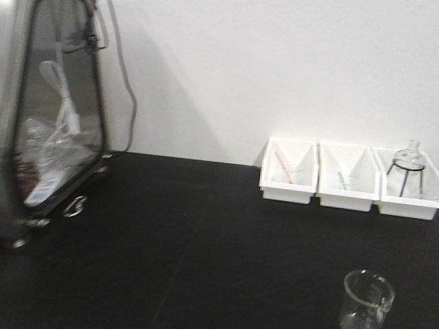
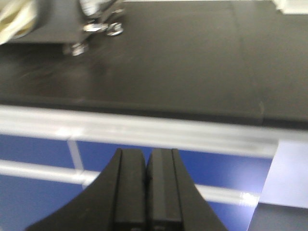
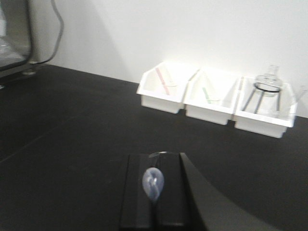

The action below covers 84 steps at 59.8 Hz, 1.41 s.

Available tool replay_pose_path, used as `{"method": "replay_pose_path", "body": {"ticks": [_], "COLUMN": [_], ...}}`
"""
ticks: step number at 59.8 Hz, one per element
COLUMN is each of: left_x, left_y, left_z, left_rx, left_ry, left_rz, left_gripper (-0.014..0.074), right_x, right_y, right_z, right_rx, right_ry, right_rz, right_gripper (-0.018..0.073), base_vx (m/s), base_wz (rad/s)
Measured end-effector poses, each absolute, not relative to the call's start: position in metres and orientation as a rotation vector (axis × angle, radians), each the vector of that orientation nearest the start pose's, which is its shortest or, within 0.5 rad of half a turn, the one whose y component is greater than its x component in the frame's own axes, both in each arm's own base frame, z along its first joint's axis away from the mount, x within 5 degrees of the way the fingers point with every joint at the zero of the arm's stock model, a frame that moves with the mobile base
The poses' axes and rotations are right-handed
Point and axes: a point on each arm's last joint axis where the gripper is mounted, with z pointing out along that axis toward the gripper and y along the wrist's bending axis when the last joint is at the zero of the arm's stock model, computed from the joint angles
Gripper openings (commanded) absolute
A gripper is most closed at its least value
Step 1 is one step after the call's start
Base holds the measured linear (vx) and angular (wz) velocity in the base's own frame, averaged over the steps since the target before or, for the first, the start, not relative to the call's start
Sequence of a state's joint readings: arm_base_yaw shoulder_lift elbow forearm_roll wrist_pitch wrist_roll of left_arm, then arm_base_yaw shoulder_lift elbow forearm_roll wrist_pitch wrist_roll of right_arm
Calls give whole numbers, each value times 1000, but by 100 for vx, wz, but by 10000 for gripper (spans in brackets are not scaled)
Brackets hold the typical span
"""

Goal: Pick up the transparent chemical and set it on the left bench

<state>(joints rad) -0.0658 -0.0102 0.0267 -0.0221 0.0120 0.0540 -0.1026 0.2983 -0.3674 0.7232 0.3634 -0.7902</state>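
The transparent chemical (image 1: 367, 298), a small clear glass beaker, is held upright at the bottom right of the front view over the black left bench (image 1: 206, 233). In the right wrist view my right gripper (image 3: 155, 156) has its fingers pressed together. A thin glass rim arc and a pale bluish patch of the beaker (image 3: 153, 185) are pinched between them. In the left wrist view my left gripper (image 2: 146, 151) is shut with nothing in it. It hangs in front of the bench's front edge (image 2: 144, 108) and blue front panels.
Three white bins stand by the back wall. One (image 1: 289, 171) holds a red-stick vessel, one (image 1: 348, 177) a green-stick vessel, and one (image 1: 410, 184) a flask on a black tripod. A large metal-framed apparatus (image 1: 48, 116) with a cable fills the bench's left side.
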Motion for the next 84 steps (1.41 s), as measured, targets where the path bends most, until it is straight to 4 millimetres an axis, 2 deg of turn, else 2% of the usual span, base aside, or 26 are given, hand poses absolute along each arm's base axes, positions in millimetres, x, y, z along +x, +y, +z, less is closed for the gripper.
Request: {"method": "replay_pose_path", "body": {"ticks": [37,74,84], "left_x": [57,57,57], "left_y": [-4,-4,-4], "left_z": [204,204,204], "left_rx": [74,74,74], "left_ry": [1510,1510,1510], "left_rz": [-27,-27,-27], "left_gripper": [-3,-3,-3], "right_x": [75,75,77], "right_y": [14,14,14], "right_z": [293,293,296], "right_rx": [-175,-174,-96], "right_ry": [1680,1680,1659], "right_rz": [49,50,119], "right_gripper": [-1,-1,-1], "base_vx": [27,5,0], "base_wz": [-36,-5,1]}}
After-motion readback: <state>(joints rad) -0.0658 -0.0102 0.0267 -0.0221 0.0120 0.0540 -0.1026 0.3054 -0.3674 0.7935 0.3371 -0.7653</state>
